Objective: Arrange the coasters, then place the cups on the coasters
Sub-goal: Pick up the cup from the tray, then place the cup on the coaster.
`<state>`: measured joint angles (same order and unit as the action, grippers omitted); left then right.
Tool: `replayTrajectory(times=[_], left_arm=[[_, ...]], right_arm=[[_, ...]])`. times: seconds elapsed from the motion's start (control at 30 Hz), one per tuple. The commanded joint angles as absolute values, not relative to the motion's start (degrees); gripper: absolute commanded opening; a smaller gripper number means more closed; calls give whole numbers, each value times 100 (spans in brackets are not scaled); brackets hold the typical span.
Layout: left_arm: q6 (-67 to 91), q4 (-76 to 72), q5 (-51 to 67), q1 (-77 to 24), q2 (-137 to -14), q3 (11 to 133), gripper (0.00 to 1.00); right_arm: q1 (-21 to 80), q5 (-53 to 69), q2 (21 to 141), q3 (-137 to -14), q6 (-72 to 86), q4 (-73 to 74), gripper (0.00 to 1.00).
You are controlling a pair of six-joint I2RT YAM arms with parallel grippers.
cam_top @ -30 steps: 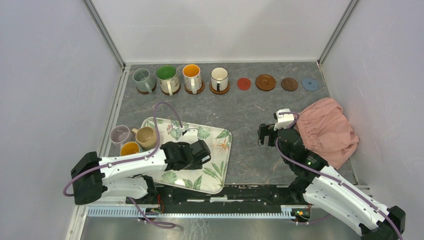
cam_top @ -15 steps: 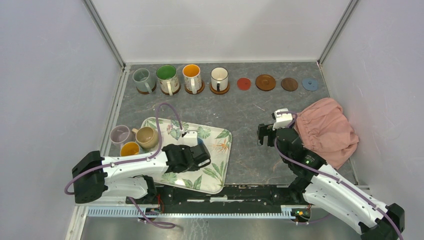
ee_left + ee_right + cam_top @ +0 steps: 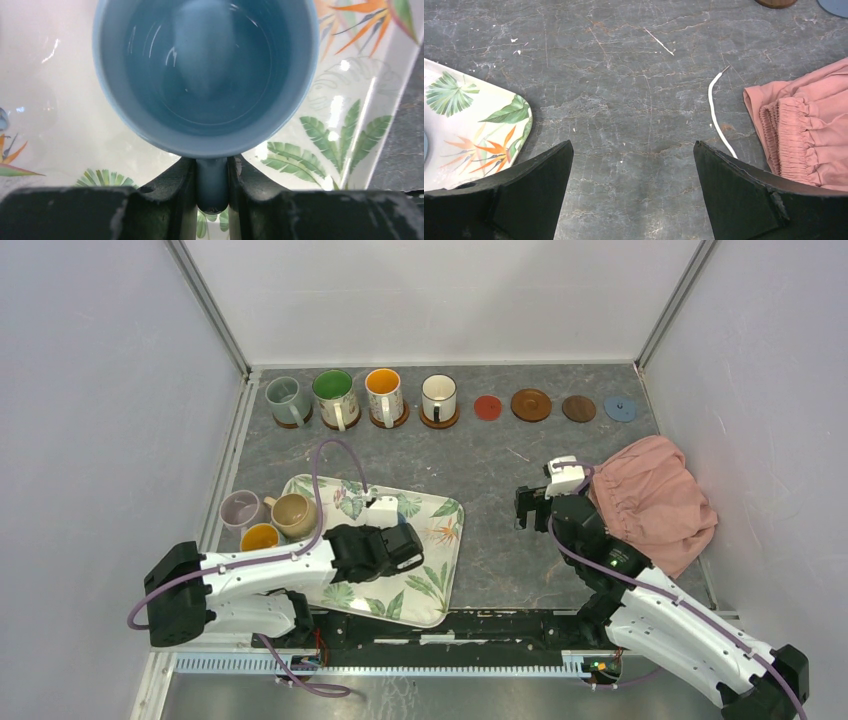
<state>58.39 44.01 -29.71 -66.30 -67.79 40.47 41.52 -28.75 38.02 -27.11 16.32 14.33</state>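
Note:
In the left wrist view, my left gripper [image 3: 212, 165] is shut on the handle of a light blue cup [image 3: 205, 75] above the leaf-print tray [image 3: 60, 125]. From above, the left gripper [image 3: 385, 545] hides that cup. Four cups stand on coasters in the back row: grey-green [image 3: 284, 400], floral [image 3: 335, 397], orange-inside [image 3: 384, 395] and cream [image 3: 439, 397]. Beside them lie bare coasters: red [image 3: 487, 407], dark brown [image 3: 531, 404], brown [image 3: 578, 408] and grey-blue [image 3: 620, 408]. Three more cups [image 3: 292, 514] sit left of the tray. My right gripper [image 3: 530, 508] is open over bare table.
A pink cloth [image 3: 655, 500] lies bunched at the right, close to my right arm. A thin white cord [image 3: 716, 110] lies on the table beside the cloth. The tray [image 3: 430, 585] sits at the near left, its corner showing in the right wrist view [image 3: 469, 115].
My left gripper's jaws have closed onto the blue cup's handle and the wrist has shifted slightly over the tray. The right arm has not moved.

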Motion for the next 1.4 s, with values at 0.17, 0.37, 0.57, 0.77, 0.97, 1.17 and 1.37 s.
replayTrajectory(times=[0.17, 0.37, 0.57, 0.77, 0.97, 1.17, 1.37], left_arm=[[4855, 3732, -3470, -6653, -6820, 5030, 2], [4276, 3263, -3728, -6657, -7205, 5639, 2], [3565, 2356, -3910, -6600, -7994, 6291, 2], [2780, 1069, -3743, -6211, -8931, 6923, 2], [2054, 207, -3304, -5714, -9866, 7920, 2], [1563, 104, -2943, -5334, -10927, 9075, 2], [1105, 147, -2590, -4893, -11860, 10180, 2]], right_arm=[[4152, -3495, 3765, -3307, 1635, 1497, 98], [4141, -3700, 3580, -3418, 1615, 1545, 98], [4143, -3961, 3452, -3617, 1697, 1795, 98], [4144, -4231, 3186, -3808, 1741, 2074, 98], [4142, -4468, 2987, -3996, 1745, 2428, 98], [4144, -4675, 2795, -4130, 1740, 2671, 98], [4142, -4647, 2724, -4211, 1727, 2754, 98]])
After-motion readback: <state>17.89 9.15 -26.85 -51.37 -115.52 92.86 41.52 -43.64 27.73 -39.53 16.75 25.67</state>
